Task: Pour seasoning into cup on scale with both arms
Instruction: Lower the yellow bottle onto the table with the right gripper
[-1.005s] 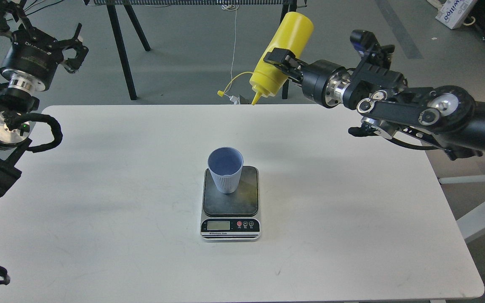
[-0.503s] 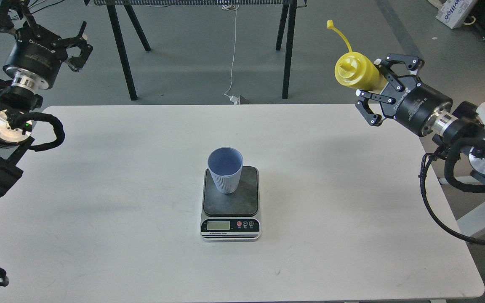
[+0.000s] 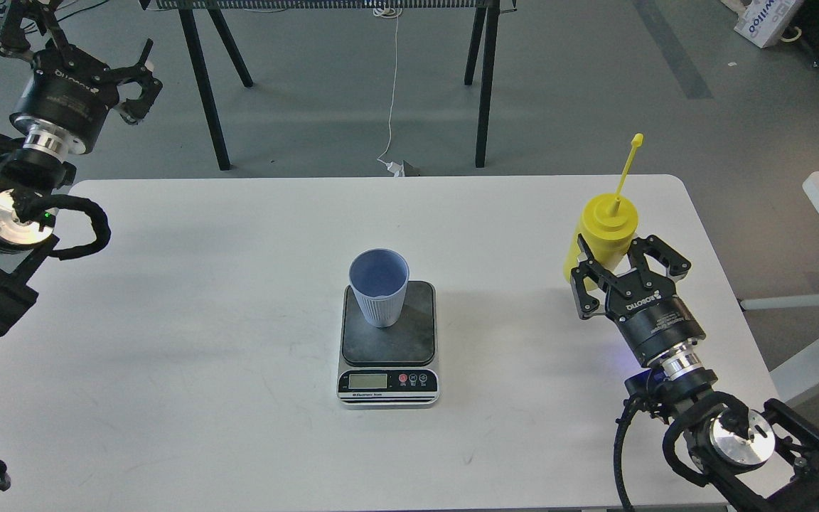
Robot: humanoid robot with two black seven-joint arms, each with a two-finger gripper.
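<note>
Head view: you were looking down on a white rounded-corner table [image 3: 189, 299] with both arms in frame.
Seasoning: the bright yellow cylindrical plastic squeeze bottle [image 3: 603, 235] was upright at the right side of the table, nozzle up, its thin yellow cap strap [image 3: 626, 167] rising above it.
Right gripper: your right gripper [image 3: 619, 267] sat around the lower part of the bottle, 1 black finger on each flank; whether the fingers were pressing the bottle or just beside it, you could not tell from this angle.
Right arm: it came in from the lower right corner, silver wrist ring and black cables showing below the gripper.
Cup: the light blue-grey ribbed plastic cup [image 3: 379, 288] stood upright on the rear left part of the scale's platform, well apart from the bottle.
Scale: the small flat rectangular kitchen scale with a dark glossy platform [image 3: 389, 345] lay near the middle of the table, its LCD display and round buttons facing you; the reading was too small to make out.
Left gripper: your left gripper [image 3: 141, 84] hung at the upper left, beyond the table's far left corner, its 2 black fingers spread apart and holding nothing.
Background: 2 pairs of black stand legs [image 3: 203, 78] stood on the grey floor behind the table.
</note>
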